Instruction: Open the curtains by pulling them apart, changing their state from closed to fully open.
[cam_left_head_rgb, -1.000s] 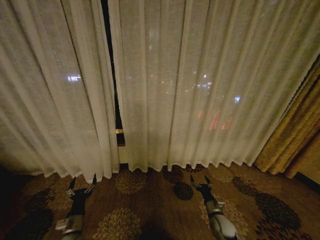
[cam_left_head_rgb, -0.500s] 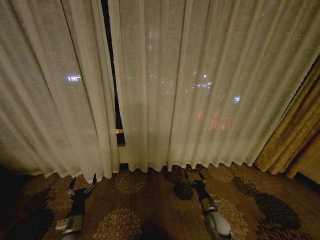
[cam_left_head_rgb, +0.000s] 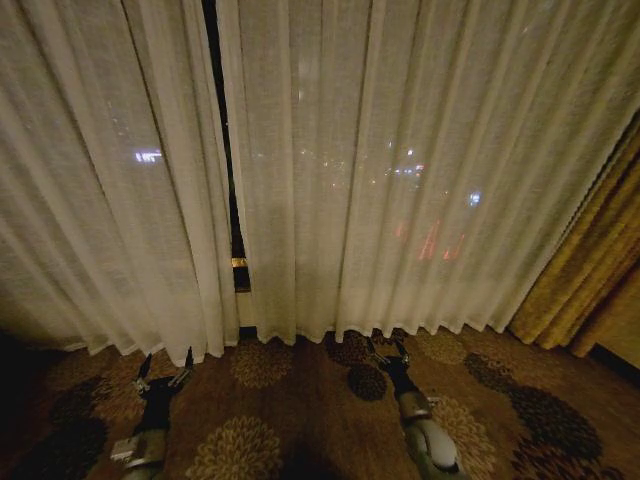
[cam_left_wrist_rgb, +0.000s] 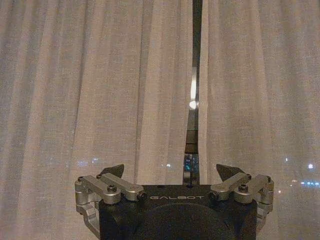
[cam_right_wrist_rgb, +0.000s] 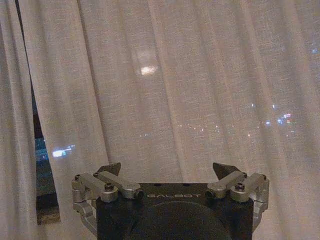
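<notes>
- Two sheer cream-white curtains are seen hanging to the floor across the window: the left panel (cam_left_head_rgb: 110, 190) and the right panel (cam_left_head_rgb: 400, 180).
- A narrow dark gap (cam_left_head_rgb: 228, 150) is left between the panels, well to the left of the head view's middle; the curtains are otherwise drawn closed.
- City lights are made out faintly through the fabric.
- A golden-yellow drape (cam_left_head_rgb: 590, 270) is hung at the far right, beside the right panel.
- The patterned carpet (cam_left_head_rgb: 260, 420) is met by the curtain hems.
- The left hand (cam_left_head_rgb: 163, 368) is held low over the carpet, just short of the left panel's hem; its fingers (cam_left_wrist_rgb: 112, 171) are spread wide apart and nothing is gripped.
- From the left wrist, the gap (cam_left_wrist_rgb: 194, 90) is seen almost straight ahead.
- The right hand (cam_left_head_rgb: 388, 351) is held low near the right panel's hem, close to the fabric; its fingers (cam_right_wrist_rgb: 223, 170) are likewise spread wide and nothing is held.
- From the right wrist, the right panel (cam_right_wrist_rgb: 190, 85) is faced.
</notes>
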